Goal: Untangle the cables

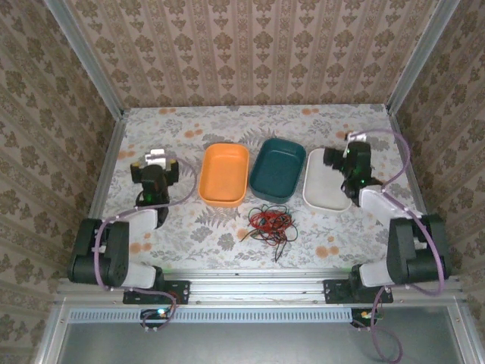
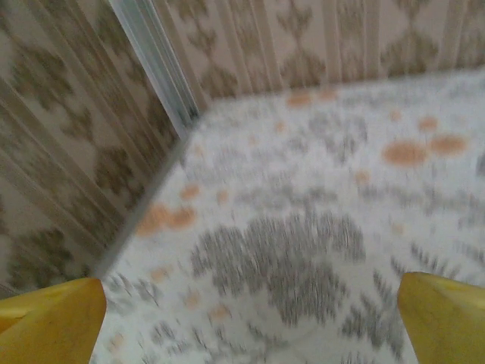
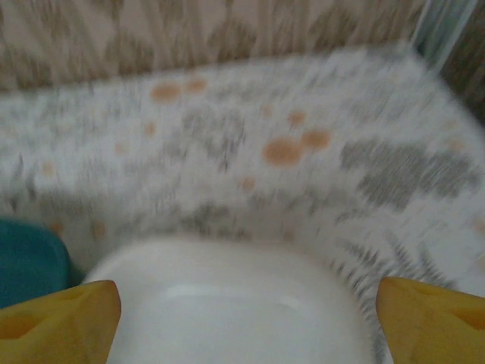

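L hand (image 2: pixel 250 326) spread wide, nothing btwn fingers, over surface (image 1: pixel 189 125) at left. Orange tray (image 1: pixel 223 174), teal tray (image 1: pixel 278 169), white tray (image 1: pixel 322 186) in a row. Cables (image 1: pixel 270 224) tangled, just near of teal tray. R hand (image 3: pixel 246 318) spread above white tray.

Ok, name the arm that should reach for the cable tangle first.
Probably right: the right pincer, open over the white tray, is nearer the cables than the left pincer.
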